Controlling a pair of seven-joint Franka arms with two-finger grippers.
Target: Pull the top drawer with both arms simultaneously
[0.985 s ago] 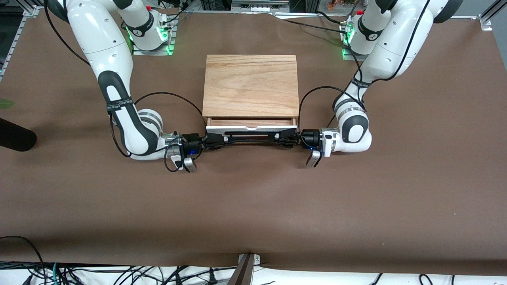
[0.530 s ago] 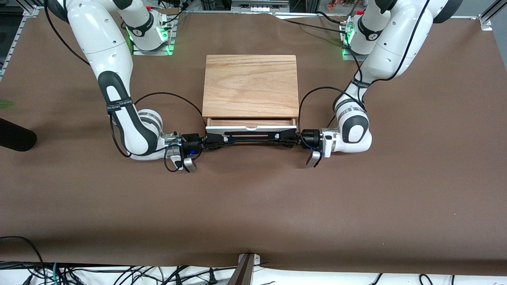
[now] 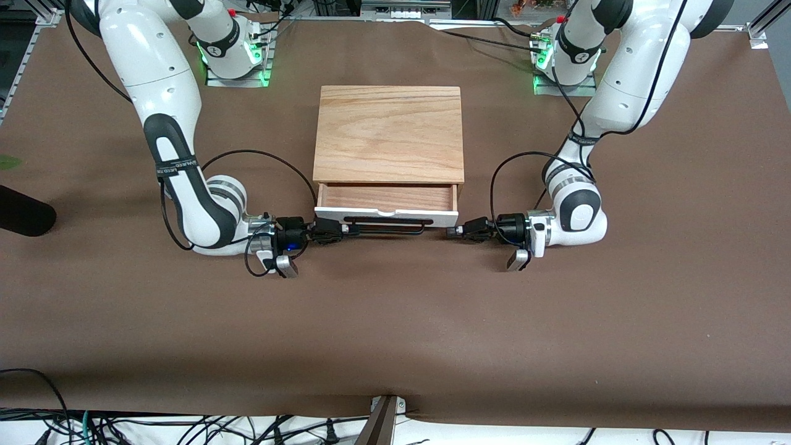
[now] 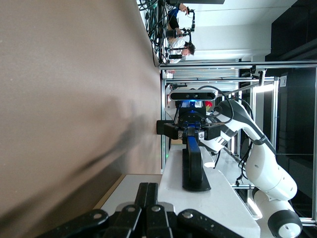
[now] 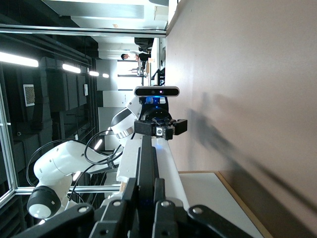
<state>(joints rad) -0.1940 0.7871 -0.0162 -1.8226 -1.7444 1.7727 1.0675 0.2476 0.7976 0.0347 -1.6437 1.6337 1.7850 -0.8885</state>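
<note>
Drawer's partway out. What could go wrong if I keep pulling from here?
1. The left gripper is shut beside the handle, not on it. Only the right gripper grips the handle, at its end, so a one-sided pull could skew the drawer and jam it.
2. Nothing visibly anchors the box, so that pull might slide or turn it on the table.

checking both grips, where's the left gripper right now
In the front view the left gripper sits low over the table, just off the end of the top drawer toward the left arm's end, clear of the black wire handle.
</note>
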